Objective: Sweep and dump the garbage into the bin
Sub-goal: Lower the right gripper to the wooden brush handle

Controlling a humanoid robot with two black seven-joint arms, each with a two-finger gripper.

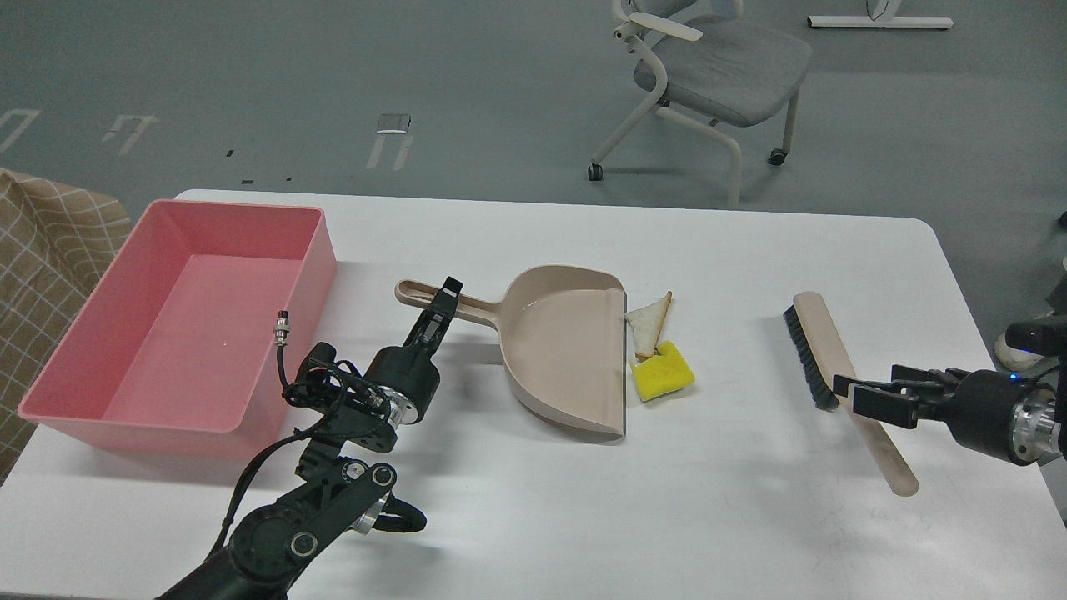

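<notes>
The garbage, a triangular bread slice (651, 322) and a yellow sponge block (663, 373), lies on the white table just right of the beige dustpan's (567, 350) lip. The pink bin (313, 275) stands at the left. My left gripper (442, 306) is shut on the dustpan's handle (413, 294). A beige brush (821, 346) with black bristles lies on the right. My right gripper (859, 397) is over the brush's handle and hides its middle. I cannot tell how wide its fingers stand.
The table's right edge (992, 350) is close to the brush. A grey chair (717, 62) stands on the floor behind the table. A checked cloth (42, 242) is left of the bin.
</notes>
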